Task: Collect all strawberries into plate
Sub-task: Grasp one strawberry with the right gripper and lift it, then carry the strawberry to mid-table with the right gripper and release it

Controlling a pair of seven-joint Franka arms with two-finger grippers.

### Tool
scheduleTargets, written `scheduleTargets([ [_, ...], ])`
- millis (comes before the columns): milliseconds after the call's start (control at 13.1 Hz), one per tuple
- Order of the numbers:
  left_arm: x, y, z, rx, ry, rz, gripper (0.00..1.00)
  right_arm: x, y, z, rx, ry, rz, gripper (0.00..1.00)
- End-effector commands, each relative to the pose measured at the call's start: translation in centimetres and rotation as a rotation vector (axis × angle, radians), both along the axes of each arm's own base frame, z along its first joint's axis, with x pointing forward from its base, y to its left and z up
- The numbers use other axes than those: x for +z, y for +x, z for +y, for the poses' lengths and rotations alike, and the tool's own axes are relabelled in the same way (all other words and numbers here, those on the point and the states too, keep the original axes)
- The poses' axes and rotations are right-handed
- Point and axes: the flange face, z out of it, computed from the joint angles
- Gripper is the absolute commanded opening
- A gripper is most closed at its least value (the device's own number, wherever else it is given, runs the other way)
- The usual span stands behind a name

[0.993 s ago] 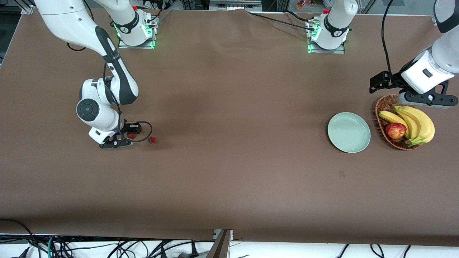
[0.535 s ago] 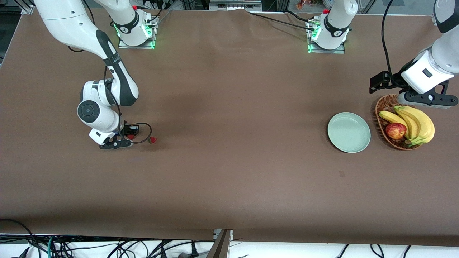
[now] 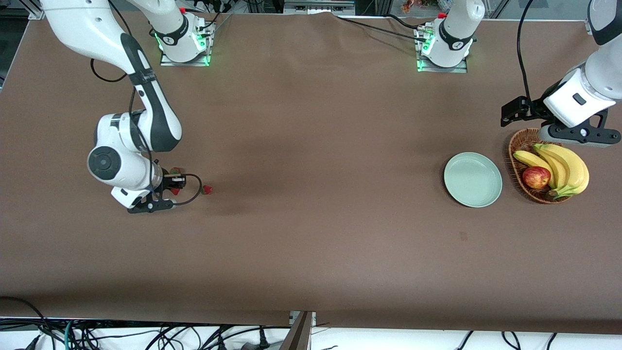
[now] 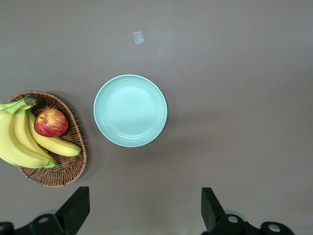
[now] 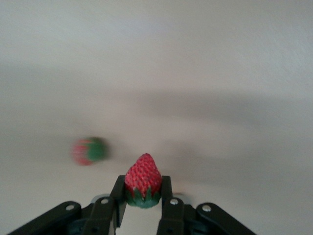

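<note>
My right gripper [image 5: 142, 196] is shut on a red strawberry [image 5: 143, 180] with a green leafy top and holds it just above the table at the right arm's end [image 3: 171, 191]. A second strawberry [image 3: 207, 189] lies on the table beside it, toward the plate. A third strawberry [image 3: 175, 170] lies just farther from the front camera. One loose berry [image 5: 88, 151] shows in the right wrist view. The pale mint-green plate [image 3: 473, 179] is empty, near the left arm's end, and shows in the left wrist view [image 4: 130, 110]. My left gripper [image 4: 145, 215] is open, empty and waits above the basket's edge [image 3: 573, 135].
A brown wicker basket [image 3: 515, 146] stands beside the plate and holds bananas [image 3: 566, 170] and a red-yellow apple [image 3: 536, 177]. It also shows in the left wrist view [image 4: 73, 166]. A small pale mark [image 4: 139, 37] lies on the brown cloth near the plate.
My right arm has risen and shifted toward its own end of the table with the strawberry in its fingers. The third strawberry has come into view. The left arm has not moved.
</note>
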Motion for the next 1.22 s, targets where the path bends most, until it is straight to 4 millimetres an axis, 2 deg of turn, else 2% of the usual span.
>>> scheduleTargets([
  [0, 0.5, 0.3, 0.1, 0.000, -0.018, 0.004, 1.00, 4.3, 1.3, 5.8, -0.063, 0.049, -0.003, 0.08],
  [76, 0.6, 0.2, 0.1, 0.002, -0.020, 0.004, 1.00, 5.0, 1.0, 8.8, -0.092, 0.046, -0.016, 0.08],
  [229, 0.3, 0.2, 0.0, 0.018, -0.030, 0.009, 1.00, 5.7, -0.3, 16.6, -0.181, 0.061, -0.023, 0.09],
  [535, -1.7, 0.4, 0.1, 0.019, -0.029, 0.002, 1.00, 4.7, -3.9, 33.0, -0.394, 0.153, -0.004, 0.10],
  [611, -1.9, 0.5, 0.2, 0.021, -0.029, 0.000, 1.00, 4.8, -4.7, 36.2, -0.454, 0.194, -0.020, 0.10],
  [764, -3.6, 0.5, 0.0, 0.020, -0.029, -0.007, 1.00, 4.0, -7.9, 42.2, -0.555, 0.280, -0.062, 0.12],
  [840, -4.3, 0.6, -0.1, 0.017, -0.027, -0.009, 1.00, 3.1, -9.5, 44.7, -0.605, 0.324, -0.087, 0.15],
  [993, -5.7, 0.6, -0.4, 0.014, -0.027, -0.014, 1.00, -0.9, -13.4, 49.5, -0.695, 0.404, -0.123, 0.16],
  [1146, -7.2, 0.4, -0.6, 0.008, -0.019, -0.016, 1.00, -4.7, -16.7, 52.6, -0.750, 0.501, -0.165, 0.20],
])
